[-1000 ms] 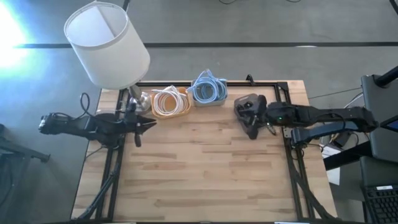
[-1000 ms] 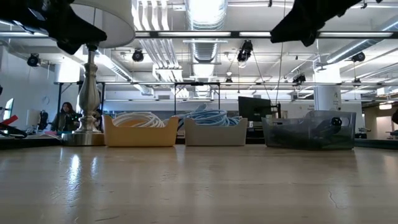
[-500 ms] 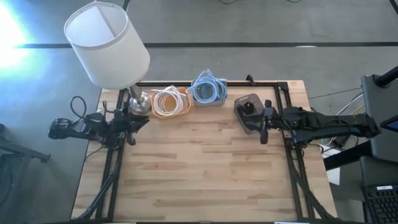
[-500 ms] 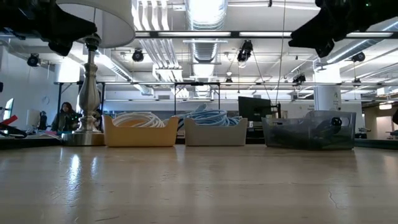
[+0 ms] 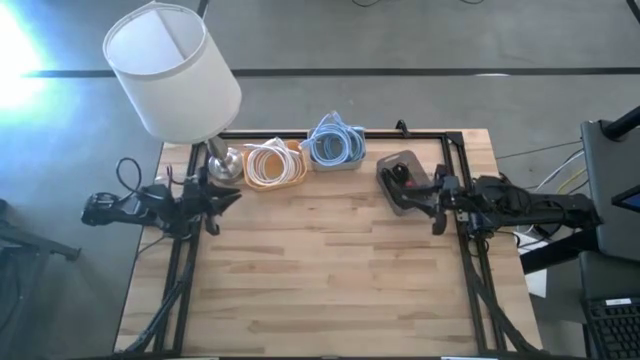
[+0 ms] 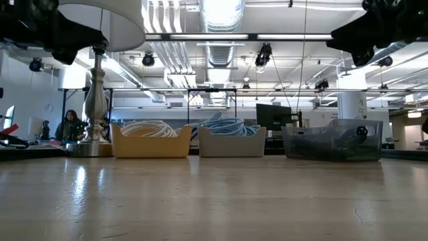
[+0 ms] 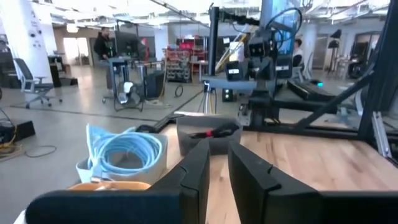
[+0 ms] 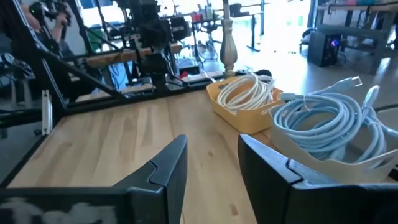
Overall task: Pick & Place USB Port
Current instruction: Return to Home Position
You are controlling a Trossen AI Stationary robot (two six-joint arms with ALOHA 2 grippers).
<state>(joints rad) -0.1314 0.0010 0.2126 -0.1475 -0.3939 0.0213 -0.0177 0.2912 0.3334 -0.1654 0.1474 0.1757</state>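
Retreat: your right gripper (image 5: 436,201) now sits clear of the black bin (image 5: 384,183), left gripper (image 5: 212,197) withdrawn too, jaws parted, empty; sorting looks finished.

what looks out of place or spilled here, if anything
Nothing is spilled, but the black bin sits askew. The yellow bin, grey bin and black bin line the table's far edge, cables inside; the blue cable only heaps above its rim. Left gripper and right gripper hover empty at the sides.
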